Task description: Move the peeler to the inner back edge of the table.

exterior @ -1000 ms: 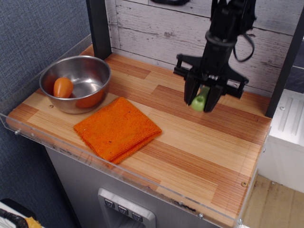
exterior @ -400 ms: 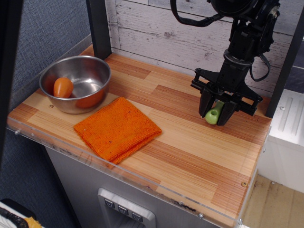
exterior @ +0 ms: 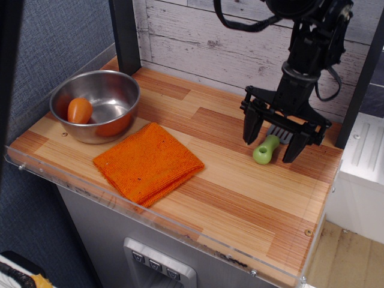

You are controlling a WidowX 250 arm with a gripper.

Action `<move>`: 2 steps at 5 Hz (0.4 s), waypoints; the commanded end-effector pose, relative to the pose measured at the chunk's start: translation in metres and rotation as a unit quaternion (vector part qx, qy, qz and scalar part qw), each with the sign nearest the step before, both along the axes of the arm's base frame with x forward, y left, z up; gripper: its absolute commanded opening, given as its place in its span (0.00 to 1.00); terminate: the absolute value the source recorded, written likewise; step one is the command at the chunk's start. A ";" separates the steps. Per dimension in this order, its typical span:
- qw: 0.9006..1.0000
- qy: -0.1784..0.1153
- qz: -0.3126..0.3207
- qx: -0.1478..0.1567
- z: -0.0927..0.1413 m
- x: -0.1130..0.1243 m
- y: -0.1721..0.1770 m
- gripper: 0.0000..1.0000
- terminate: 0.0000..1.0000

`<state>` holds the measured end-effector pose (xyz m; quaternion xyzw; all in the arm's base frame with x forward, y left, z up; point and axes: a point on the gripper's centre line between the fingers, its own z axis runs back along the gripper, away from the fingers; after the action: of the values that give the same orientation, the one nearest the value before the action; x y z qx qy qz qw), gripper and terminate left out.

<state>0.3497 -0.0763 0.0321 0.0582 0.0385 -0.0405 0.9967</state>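
You won't find any writing, label, brand, number or sign that can be read anywhere here.
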 end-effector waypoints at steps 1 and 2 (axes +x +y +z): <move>0.994 -0.090 0.053 -0.036 0.118 -0.031 0.048 1.00 0.00; 0.988 -0.105 0.098 -0.051 0.158 -0.062 0.078 1.00 0.00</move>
<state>0.2910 0.0025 0.1803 0.0091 -0.0429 0.0648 0.9969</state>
